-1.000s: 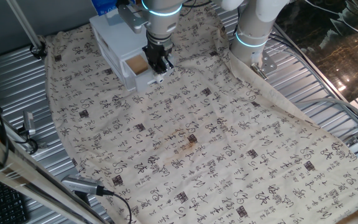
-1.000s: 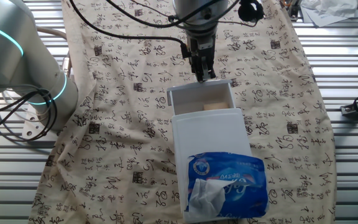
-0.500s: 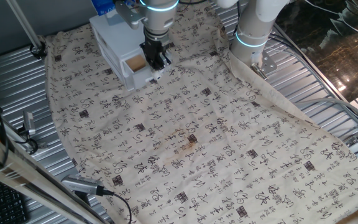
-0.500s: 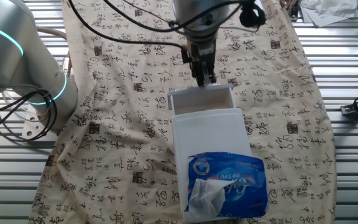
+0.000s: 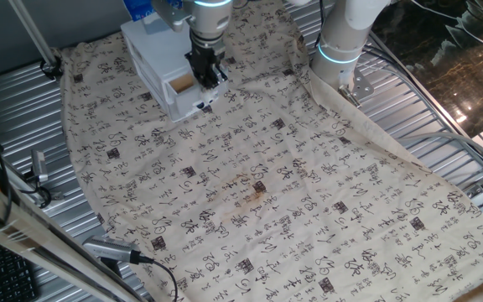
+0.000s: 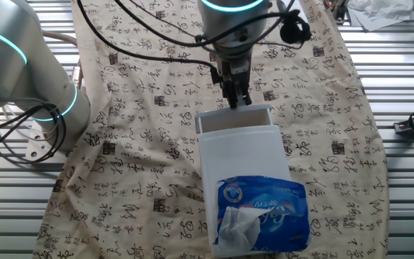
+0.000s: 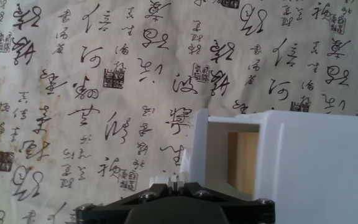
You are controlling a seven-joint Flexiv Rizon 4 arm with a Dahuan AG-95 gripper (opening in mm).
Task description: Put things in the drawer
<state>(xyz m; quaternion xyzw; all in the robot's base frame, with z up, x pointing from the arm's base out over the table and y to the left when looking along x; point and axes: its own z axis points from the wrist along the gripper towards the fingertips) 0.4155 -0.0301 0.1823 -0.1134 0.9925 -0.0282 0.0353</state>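
The gripper [image 6: 236, 97] is standing at the front panel of the drawer [image 6: 234, 119], its two fingers pressed close together with nothing between them, and in the hand view its fingertips [image 7: 174, 180] are showing as a tight pair right at the panel's outer face. The wooden cube block [image 7: 244, 163] is lying inside the drawer, a plain tan face with no marks, sitting in shadow under the cabinet's top. From one fixed view the block [image 5: 182, 82] is showing as a small light-brown patch in the narrow opening, just beside the gripper [image 5: 207, 77] and behind the front panel, so the panel is standing between the two. The other fixed view is not showing the block at all.

The drawer is only partly pulled out of the white cabinet [image 6: 244, 160]; a thin strip of its interior is remaining open between the front panel and the cabinet body. The knob cannot be made out, as the fingers are covering that spot. A blue tissue pack [image 6: 262, 213] is resting on the cabinet's top, well back from the drawer's edge.

The cabinet is standing near one edge of the patterned cloth [image 5: 258, 176] that is covering the desk [image 5: 23, 101]. In front of the drawer the cloth is lying flat and open, with only slight wrinkles, and the arm's base [image 5: 340, 46] is standing off to the side.
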